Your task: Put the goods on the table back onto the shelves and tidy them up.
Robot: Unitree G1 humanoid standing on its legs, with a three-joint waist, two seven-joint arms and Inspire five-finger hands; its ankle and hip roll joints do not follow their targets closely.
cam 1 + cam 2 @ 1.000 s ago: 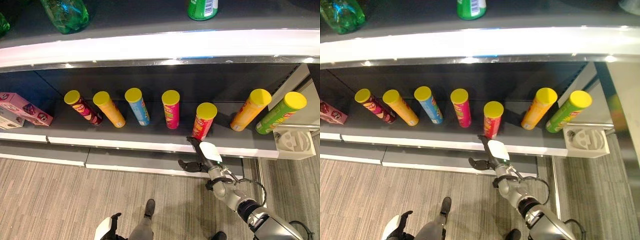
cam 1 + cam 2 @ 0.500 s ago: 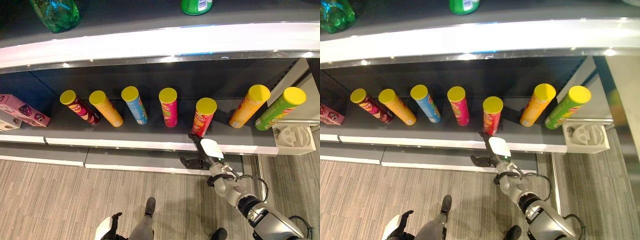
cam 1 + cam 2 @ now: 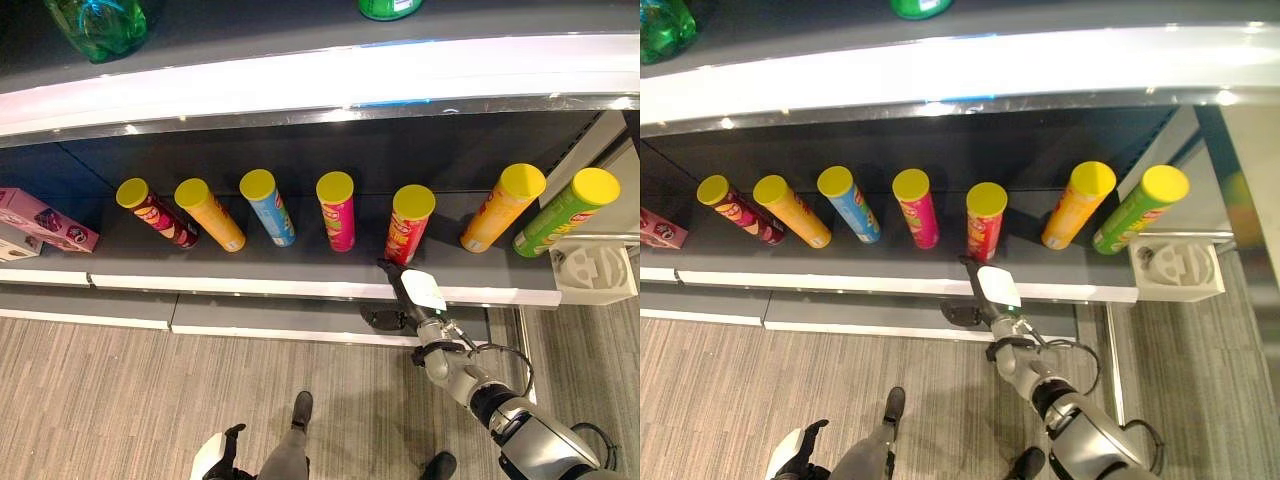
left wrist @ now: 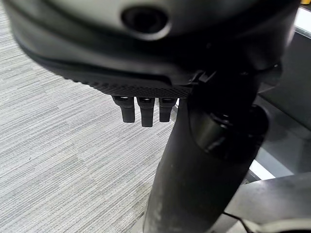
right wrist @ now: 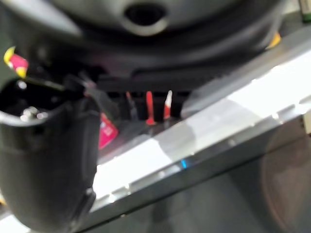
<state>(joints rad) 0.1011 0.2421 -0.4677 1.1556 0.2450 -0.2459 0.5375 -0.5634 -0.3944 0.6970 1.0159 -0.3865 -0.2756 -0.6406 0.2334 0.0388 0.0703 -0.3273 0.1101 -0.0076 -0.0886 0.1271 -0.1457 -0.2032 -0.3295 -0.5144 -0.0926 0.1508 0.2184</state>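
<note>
- The right hand [image 3: 408, 300] is reaching over the lower shelf's front edge, fingertips at the base of the red chip can [image 3: 409, 224]; its fingers are stretched out straight and holding nothing, the white-covered back of the hand on top
- The left hand [image 4: 141, 109] is showing in its own wrist view over the grey floor [image 4: 58, 145], fingers relaxed and empty
- Seven yellow-lidded chip cans are standing on the lower shelf: from the left the dark red can [image 3: 158, 213], the orange can [image 3: 209, 214], the blue can [image 3: 267, 207], the pink can [image 3: 337, 210], the red one, then the second orange can [image 3: 502, 207] and the green can [image 3: 567, 211] at the right end
- The step looks like tidying the red can, which is sitting nearer the shelf front than its neighbours
- To do it well, I would be keeping the fingers above the shelf lip and nudging the can low on its body, since a push near the lid could be tipping it
- A slow push should be keeping it clear of the pink can beside it
- A pink box [image 3: 45, 219] is lying at the shelf's far left
</note>
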